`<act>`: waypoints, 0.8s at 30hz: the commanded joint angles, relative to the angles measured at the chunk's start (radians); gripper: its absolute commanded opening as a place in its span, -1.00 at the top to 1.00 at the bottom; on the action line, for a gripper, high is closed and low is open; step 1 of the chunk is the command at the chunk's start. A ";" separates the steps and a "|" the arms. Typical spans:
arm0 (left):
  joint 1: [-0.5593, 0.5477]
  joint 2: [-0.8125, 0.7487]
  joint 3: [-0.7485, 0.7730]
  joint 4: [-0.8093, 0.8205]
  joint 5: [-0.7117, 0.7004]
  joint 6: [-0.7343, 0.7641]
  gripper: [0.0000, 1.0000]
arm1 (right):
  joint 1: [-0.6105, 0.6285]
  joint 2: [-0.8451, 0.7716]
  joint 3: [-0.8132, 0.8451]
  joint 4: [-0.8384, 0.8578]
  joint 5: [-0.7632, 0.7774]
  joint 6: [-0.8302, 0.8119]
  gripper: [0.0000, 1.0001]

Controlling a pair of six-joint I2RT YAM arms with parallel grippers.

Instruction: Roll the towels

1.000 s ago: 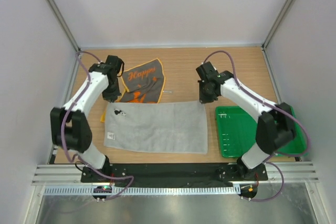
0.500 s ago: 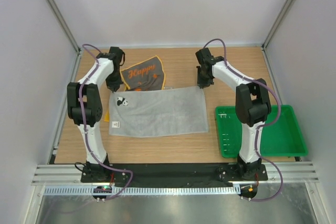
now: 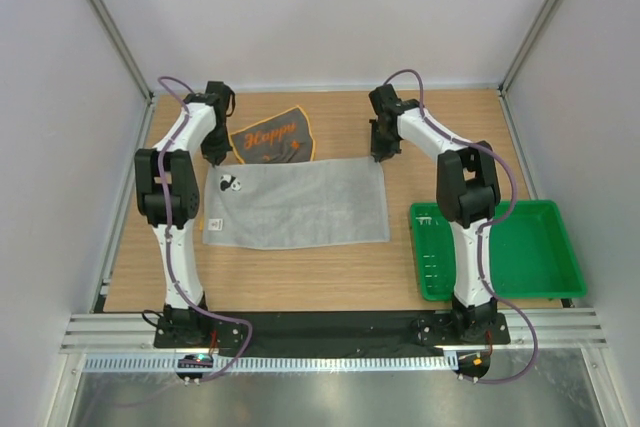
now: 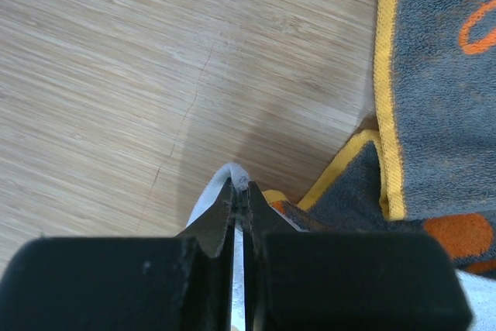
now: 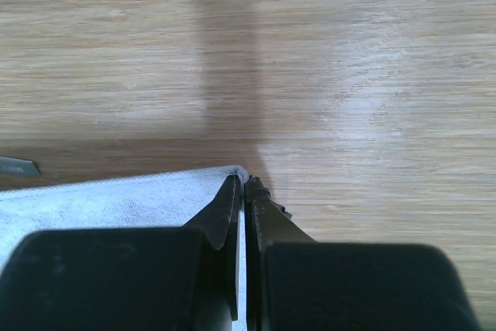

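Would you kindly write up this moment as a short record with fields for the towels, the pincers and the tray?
being handled: light grey cloth towel, spread flat and unrolled on the wooden table
behind it: dark grey cloth towel with orange print, flat, meeting the grey towel's far edge
left pincer: shut on the grey towel's far left corner
right pincer: shut on its far right corner
aside: green plastic tray, right of the grey towel
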 commanded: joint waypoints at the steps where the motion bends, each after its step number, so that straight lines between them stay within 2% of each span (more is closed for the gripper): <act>1: 0.011 -0.014 -0.002 0.008 0.005 0.025 0.99 | -0.005 -0.004 0.054 -0.034 -0.011 -0.009 0.98; 14: 0.009 -0.065 -0.034 0.009 -0.008 0.034 0.99 | -0.005 -0.066 0.002 -0.039 -0.008 -0.023 0.98; 24: 0.011 -0.154 -0.089 0.011 -0.018 0.007 0.99 | -0.008 -0.188 -0.098 -0.016 0.020 -0.027 0.98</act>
